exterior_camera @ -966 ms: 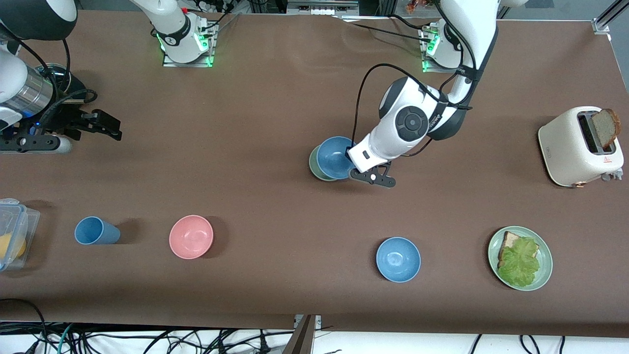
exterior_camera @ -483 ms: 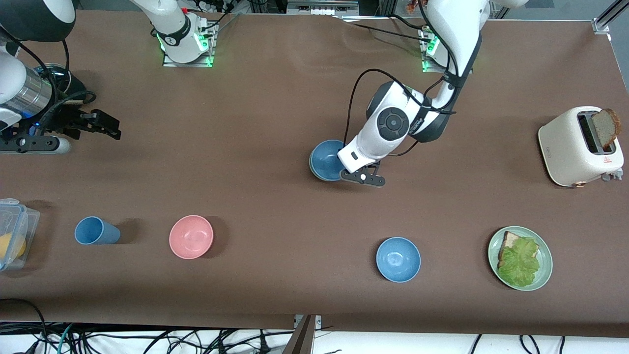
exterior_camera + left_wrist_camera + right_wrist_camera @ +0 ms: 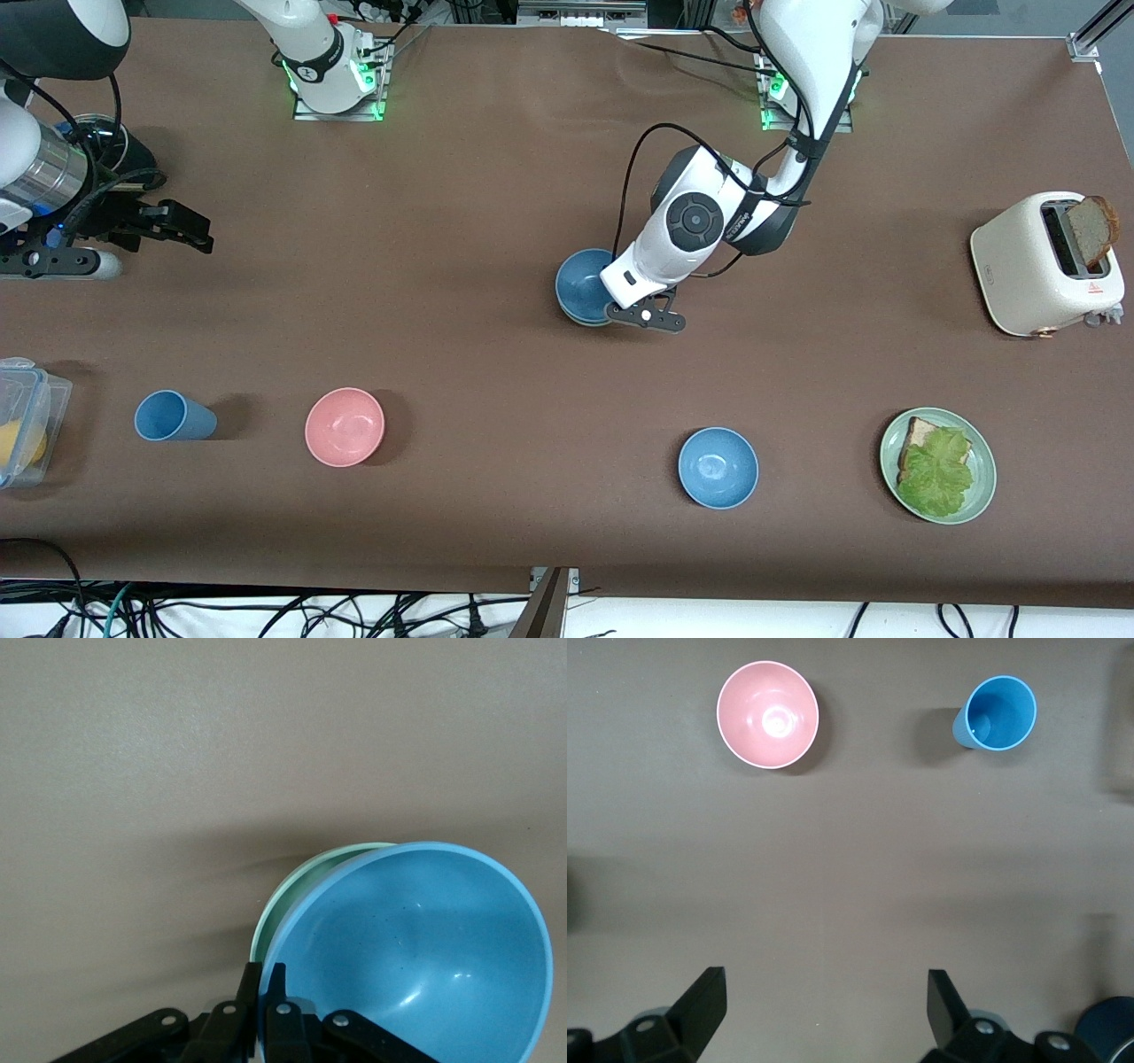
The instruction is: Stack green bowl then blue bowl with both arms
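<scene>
I see left gripper [image 3: 609,306] pinching blue bowl [image 3: 582,282] rim, nested in green bowl [image 3: 306,888]; right gripper [image 3: 824,1005] wide, waiting.

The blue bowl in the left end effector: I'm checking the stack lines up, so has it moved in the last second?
Yes. The blue bowl has slid toward the right arm's end of the table, now covering the green bowl almost fully.
</scene>
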{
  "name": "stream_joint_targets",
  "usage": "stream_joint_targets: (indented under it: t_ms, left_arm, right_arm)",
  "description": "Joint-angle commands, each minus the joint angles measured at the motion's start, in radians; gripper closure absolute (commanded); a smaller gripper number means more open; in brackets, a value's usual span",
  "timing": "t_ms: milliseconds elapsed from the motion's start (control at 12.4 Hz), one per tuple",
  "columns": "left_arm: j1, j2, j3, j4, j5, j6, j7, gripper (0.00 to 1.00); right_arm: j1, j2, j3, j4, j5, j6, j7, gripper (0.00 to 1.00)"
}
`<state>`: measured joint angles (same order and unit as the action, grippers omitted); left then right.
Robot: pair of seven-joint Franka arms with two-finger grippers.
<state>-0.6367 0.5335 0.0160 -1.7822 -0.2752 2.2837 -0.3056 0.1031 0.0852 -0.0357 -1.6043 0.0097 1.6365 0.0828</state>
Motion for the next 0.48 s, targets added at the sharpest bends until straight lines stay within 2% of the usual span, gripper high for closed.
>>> stream_joint_targets:
  t_ms: [0, 80, 161, 241, 402]
  left_arm:
    - [-0.017, 0.002, 0.018, 0.01, 0.021, -0.006, -0.02, 0.6]
    - [-0.017, -0.001, 0.019, 0.012, 0.021, -0.01, -0.021, 0.5]
    - [-0.012, -0.007, 0.019, 0.014, 0.021, -0.013, -0.021, 0.28]
    - [-0.008, -0.023, 0.021, 0.021, 0.019, -0.022, -0.023, 0.0]
    - [0.008, -0.071, 0.048, 0.041, 0.007, -0.085, -0.023, 0.0]
  right_arm:
    - [-0.011, 0.005, 0.004, 0.018, 0.019, -0.021, 0.002, 0.0]
    - [-0.011, 0.005, 0.004, 0.018, 0.019, -0.023, 0.002, 0.0]
    - [-0.013, 0.005, 0.002, 0.018, 0.019, -0.03, 0.002, 0.0]
    - [-0.013, 0.005, -0.003, 0.018, 0.019, -0.032, 0.002, 0.0]
    - [-0.013, 0.007, -0.003, 0.018, 0.019, -0.032, 0.002, 0.0]
